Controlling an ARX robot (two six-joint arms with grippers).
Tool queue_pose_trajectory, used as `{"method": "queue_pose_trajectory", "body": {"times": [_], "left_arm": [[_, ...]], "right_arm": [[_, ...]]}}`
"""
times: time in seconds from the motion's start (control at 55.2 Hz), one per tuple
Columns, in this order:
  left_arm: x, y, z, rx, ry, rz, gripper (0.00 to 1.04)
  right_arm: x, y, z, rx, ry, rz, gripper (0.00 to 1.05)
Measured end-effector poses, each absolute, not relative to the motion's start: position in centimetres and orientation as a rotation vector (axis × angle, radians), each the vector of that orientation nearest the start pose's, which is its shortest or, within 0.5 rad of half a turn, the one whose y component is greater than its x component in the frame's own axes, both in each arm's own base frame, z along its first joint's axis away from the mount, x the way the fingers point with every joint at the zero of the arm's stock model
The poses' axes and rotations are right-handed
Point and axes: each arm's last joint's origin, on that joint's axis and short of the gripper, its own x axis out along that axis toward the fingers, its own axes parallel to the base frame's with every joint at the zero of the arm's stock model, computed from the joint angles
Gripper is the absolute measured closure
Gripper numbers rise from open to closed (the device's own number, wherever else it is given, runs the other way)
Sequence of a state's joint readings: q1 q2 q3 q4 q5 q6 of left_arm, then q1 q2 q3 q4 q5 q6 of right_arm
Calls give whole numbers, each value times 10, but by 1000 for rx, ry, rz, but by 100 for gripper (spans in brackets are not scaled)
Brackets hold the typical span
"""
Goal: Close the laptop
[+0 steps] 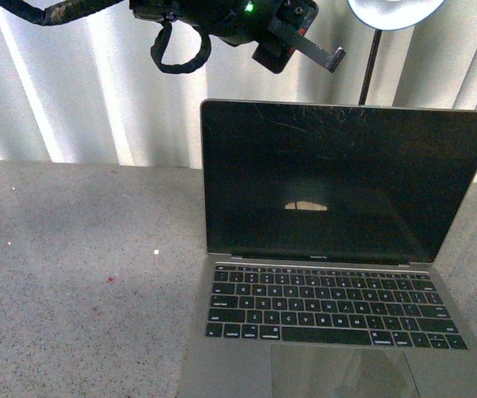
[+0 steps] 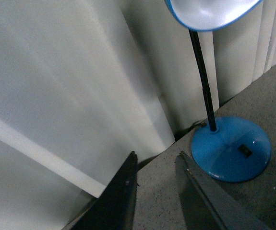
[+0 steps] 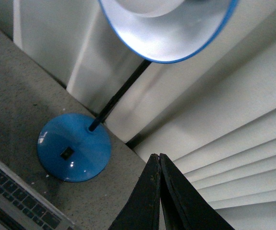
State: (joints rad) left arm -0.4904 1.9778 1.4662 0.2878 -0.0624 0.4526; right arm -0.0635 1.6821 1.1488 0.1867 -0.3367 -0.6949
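Left claw (image 2: 157, 155) first: its two dark fingers (image 2: 123, 191) stand a narrow gap apart with nothing between them, and the grey speckled table (image 2: 162, 191) shows through that gap. Right claw (image 3: 158, 157) now: fingers pressed tip to tip, clamped on nothing at all. Both are up in the air, touching nothing.

Ahead of each claw sits the desk lamp's round blue base (image 2: 231, 148). A thin black pole (image 2: 202, 72) rises out of it to a blue-rimmed white shade (image 3: 166, 24). Pale vertical blinds (image 2: 56, 72) run behind the lamp. From the right wrist, a corner of the keyboard (image 3: 13, 196) peeks in near the lamp base, the two apart.

Over to the front view: the left arm (image 1: 221, 21), black with a green light on it, hangs high above the screen's top edge and clear of it. And there is the laptop (image 1: 346, 182), a grey-silver MacBook Pro, lid wide open, on the table at the right of the view, close to the robot. The screen is upright, dark and scratched across its upper part, with one small bright reflection in the middle. The keyboard lies below it, black keys in neat rows, and the big trackpad (image 1: 342, 373) runs off the near edge of the picture. The lamp's pole and shade show behind the lid's top edge.
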Motion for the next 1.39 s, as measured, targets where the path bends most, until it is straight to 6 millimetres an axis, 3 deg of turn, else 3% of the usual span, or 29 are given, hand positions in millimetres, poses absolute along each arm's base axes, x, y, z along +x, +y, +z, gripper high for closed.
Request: {"method": "queue_pose_trajectory", "body": {"times": [0.091,0.453,0.725,1.123,1.395], "left_arm": [[409,-216,251,540,151,-477,101],[413,-220,236,652,268,-516,101],[411,-219,237,678,297,-549,101],[393,-217,238,730,311,-623,101],[381,-221,227,734,380,-684,101]], "right_arm": [[382,-10,255,-641,259,410,102],[403,8,244,-705,330,510,102],[404,17,239,-702,368,577,102],[371,19,230,-705,442,682,102],[360,18,219,-728,509,729,102]]}}
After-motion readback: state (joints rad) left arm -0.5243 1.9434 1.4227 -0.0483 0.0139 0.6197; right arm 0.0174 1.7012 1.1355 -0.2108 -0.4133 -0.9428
